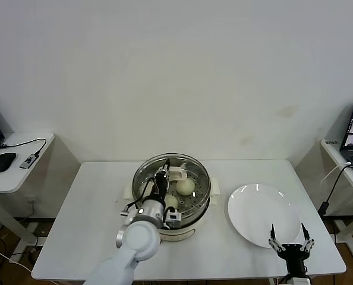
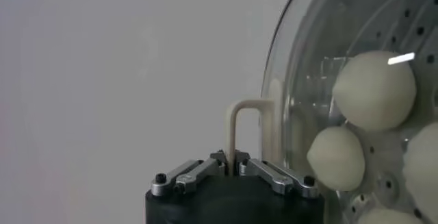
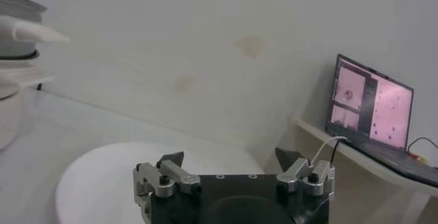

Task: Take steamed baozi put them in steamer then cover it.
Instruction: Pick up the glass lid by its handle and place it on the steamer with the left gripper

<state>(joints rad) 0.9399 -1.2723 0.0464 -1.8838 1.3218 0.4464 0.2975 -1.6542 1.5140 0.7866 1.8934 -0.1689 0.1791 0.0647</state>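
Observation:
The steamer (image 1: 187, 229) stands at the table's middle, a shiny pot on a cream-white base. The clear glass cover (image 1: 194, 170) lies over its top; I cannot tell whether it rests on the rim. My left gripper (image 1: 162, 179) is shut on the cover's cream bar handle (image 2: 234, 126). Through the glass (image 2: 328, 33) several baozi show on the perforated tray, among them one (image 2: 374, 90) and another (image 2: 335, 157); two show in the head view (image 1: 185, 186). My right gripper (image 1: 290, 240) is open and empty over the near edge of the white plate (image 1: 262, 211).
The white plate (image 3: 102, 177) is bare, right of the steamer. The steamer's side handle (image 3: 31, 33) shows in the right wrist view. A side table with a mouse (image 1: 3, 161) stands at left, a laptop (image 3: 373, 102) on a side table at right.

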